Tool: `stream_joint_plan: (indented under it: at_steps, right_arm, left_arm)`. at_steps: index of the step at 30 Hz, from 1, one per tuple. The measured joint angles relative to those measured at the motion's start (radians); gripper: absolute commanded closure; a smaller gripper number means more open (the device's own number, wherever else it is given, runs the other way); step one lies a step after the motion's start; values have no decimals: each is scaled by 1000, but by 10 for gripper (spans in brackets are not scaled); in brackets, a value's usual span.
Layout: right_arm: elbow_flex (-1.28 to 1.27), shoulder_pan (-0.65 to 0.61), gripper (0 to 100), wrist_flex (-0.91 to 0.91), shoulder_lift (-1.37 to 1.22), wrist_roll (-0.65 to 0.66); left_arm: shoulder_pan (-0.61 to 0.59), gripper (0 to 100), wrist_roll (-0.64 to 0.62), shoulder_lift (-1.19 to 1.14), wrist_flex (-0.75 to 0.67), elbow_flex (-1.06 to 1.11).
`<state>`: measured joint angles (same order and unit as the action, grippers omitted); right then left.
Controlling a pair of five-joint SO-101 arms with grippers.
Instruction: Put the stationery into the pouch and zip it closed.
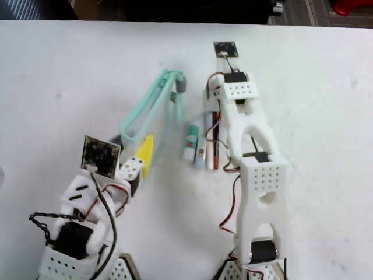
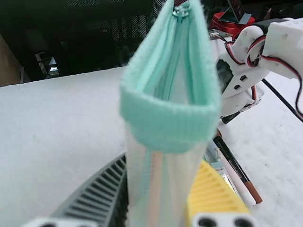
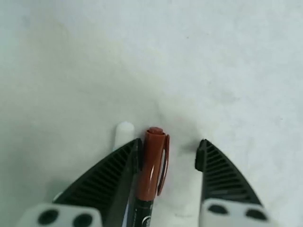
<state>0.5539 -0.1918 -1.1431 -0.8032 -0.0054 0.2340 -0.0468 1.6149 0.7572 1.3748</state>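
A mint-green pouch (image 1: pixel 152 108) lies on the white table, its mouth held apart. My left gripper (image 1: pixel 133 143) is shut on its near end, and the left wrist view shows the pouch (image 2: pixel 165 118) pinched between the grey and yellow fingers (image 2: pixel 210 194). Several pens lie side by side to the right of the pouch, among them a brown pen (image 1: pixel 215 149) and a white pen (image 1: pixel 208 156). My right gripper (image 3: pixel 169 144) is open and straddles the brown pen (image 3: pixel 151 165), whose cap touches one finger. The white pen's tip (image 3: pixel 124 129) sits just outside that finger.
A small tube with a teal label (image 1: pixel 190 143) lies at the left of the pen row. The right arm (image 2: pixel 255 52) stands to the right of the pouch. Dark floor and clutter lie past the table's far edge (image 1: pixel 116 21). Bare table extends left and far right.
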Motion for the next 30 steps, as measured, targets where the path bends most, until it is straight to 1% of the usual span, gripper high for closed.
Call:
stream_joint_plan:
  at_steps: [7,11,30]
  right_arm:
    - [38,9,984,-8,-40,0]
    - [48,28,981,-11,-48,0]
    - [51,28,981,-17,-48,0]
  left_arm:
    - [0,846,0,0,0,0]
    - [0,846,0,0,0,0]
    - [0,846,0,0,0,0]
